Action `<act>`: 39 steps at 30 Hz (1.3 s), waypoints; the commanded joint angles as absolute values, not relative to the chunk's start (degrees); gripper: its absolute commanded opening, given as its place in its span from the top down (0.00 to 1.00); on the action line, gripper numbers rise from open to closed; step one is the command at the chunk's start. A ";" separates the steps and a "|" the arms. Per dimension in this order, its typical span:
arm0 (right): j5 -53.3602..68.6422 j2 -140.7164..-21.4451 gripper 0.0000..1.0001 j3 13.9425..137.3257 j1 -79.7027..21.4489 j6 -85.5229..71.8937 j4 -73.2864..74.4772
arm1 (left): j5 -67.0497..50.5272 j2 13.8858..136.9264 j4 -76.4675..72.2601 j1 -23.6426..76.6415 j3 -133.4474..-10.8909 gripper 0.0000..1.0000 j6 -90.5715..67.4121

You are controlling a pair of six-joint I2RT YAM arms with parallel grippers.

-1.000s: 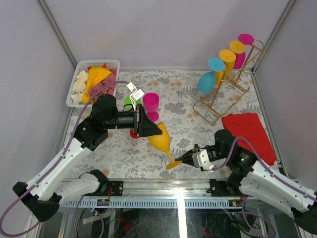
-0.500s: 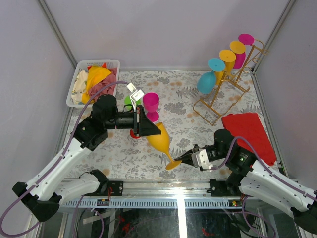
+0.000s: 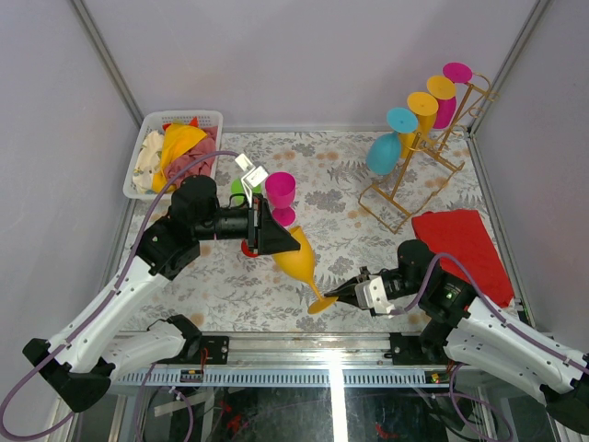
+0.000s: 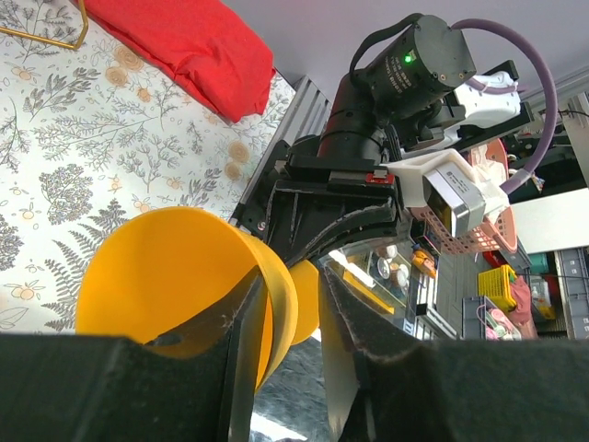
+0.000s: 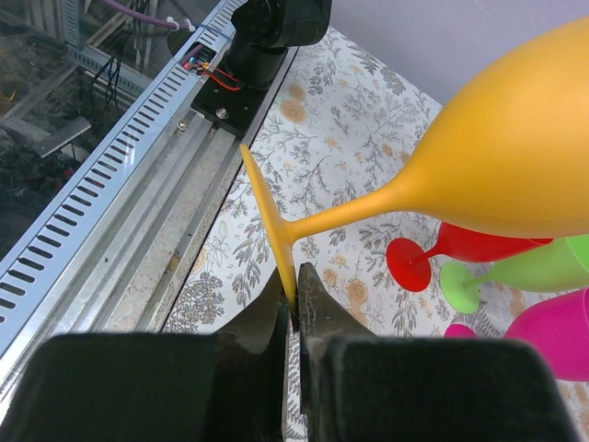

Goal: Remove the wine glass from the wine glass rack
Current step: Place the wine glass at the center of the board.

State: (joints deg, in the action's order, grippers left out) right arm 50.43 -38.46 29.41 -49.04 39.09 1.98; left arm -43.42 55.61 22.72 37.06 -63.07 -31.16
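Floral-cloth table (image 3: 336, 170). Item: orange wine glass (image 3: 296, 261), off the gold wine glass rack (image 3: 381, 213), held tilted. Right gripper (image 5: 296, 293) pinches its foot; left gripper (image 4: 291, 308) straddles the rim, clamping indeterminable, bowl part-hidden.

Orange wine glass (image 3: 296, 261) was smooth matt plastic, wine glass rack (image 3: 402, 180) was thin, shiny gold-coloured metal wire, table cover (image 3: 340, 184) was matt with a floral print, red cloth (image 3: 463, 247) looked soft and matt, basket (image 3: 135, 166) was white slatted plastic.
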 commanded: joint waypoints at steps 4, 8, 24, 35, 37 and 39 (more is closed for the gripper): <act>45.28 -38.04 1.00 32.00 -48.59 36.45 0.70 | -49.15 54.88 23.82 37.49 -64.62 0.72 -30.49; 44.94 -37.95 1.00 31.99 -48.62 36.53 0.59 | -52.48 55.66 25.24 37.53 -65.40 0.86 -28.69; 43.00 -38.74 0.92 32.26 -48.60 36.12 1.50 | -44.15 55.40 26.85 37.53 -67.03 1.00 -28.29; 44.80 -37.59 0.68 32.70 -48.62 35.10 1.37 | -40.44 55.44 26.71 37.52 -67.22 1.00 -29.08; 44.78 -37.16 0.67 32.70 -48.63 35.00 1.35 | -40.45 55.52 26.64 37.49 -67.29 1.00 -29.09; 44.75 -36.86 0.64 32.70 -48.61 34.80 1.41 | -40.48 55.44 26.63 37.52 -67.32 1.00 -29.09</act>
